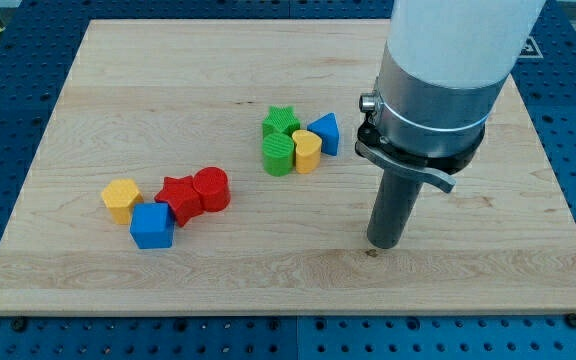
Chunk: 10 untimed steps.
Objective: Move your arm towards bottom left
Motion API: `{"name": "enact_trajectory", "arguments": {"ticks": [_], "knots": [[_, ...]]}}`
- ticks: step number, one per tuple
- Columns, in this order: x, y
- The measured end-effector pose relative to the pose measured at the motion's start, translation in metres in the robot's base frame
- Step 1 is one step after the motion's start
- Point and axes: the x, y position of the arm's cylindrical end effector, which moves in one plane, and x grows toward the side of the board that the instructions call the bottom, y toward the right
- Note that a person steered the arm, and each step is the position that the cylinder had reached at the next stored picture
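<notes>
Hand is plainly seen; my tip is set on the wooden bench, apart from every block. From the tip, the yellow cylinder is found toward the view's top-left.

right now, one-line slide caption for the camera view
My tip rests on the wooden board, right of two block clusters, nearest the yellow cylinder and blue triangle.
</notes>
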Motion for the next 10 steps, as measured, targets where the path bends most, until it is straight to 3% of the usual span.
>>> {"name": "enact_trajectory", "arguments": {"ticks": [3,5,6,8,10], "knots": [[0.000,-0.149],[0.036,-0.188],[0.036,-0.243],[0.042,-0.254],[0.049,-0.335]]}}
